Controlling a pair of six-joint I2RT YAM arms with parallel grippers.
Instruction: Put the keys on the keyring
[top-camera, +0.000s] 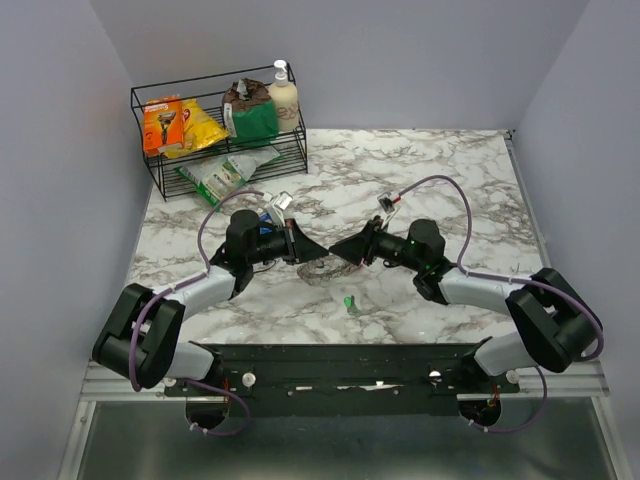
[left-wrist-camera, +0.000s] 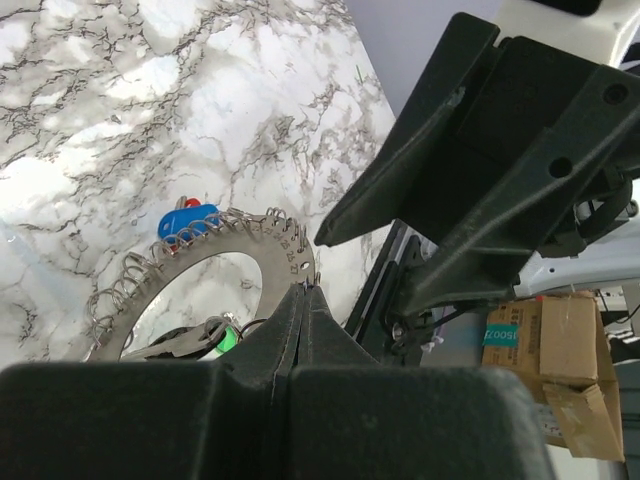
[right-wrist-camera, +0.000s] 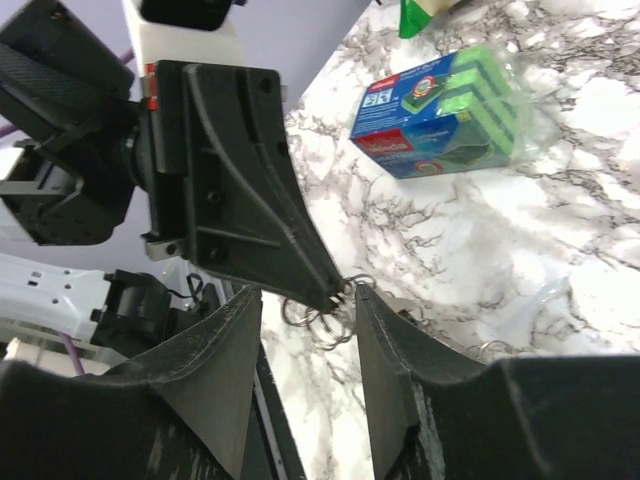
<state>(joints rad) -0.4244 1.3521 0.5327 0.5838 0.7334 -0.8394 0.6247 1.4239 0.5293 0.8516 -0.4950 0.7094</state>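
From here I can read only the letters "ISOOZ" on a teal label on the cardboard box; other packaging print is illegible.

The counter under me is white marble laced with grey veins. Plain lavender-grey walls box it in: a back wall, a left wall and a right wall. A black wire rack stands in the far-left corner. The light is soft and even, with pale glare on the stone. Past the counter's edge, my left wrist view catches a cardboard box.
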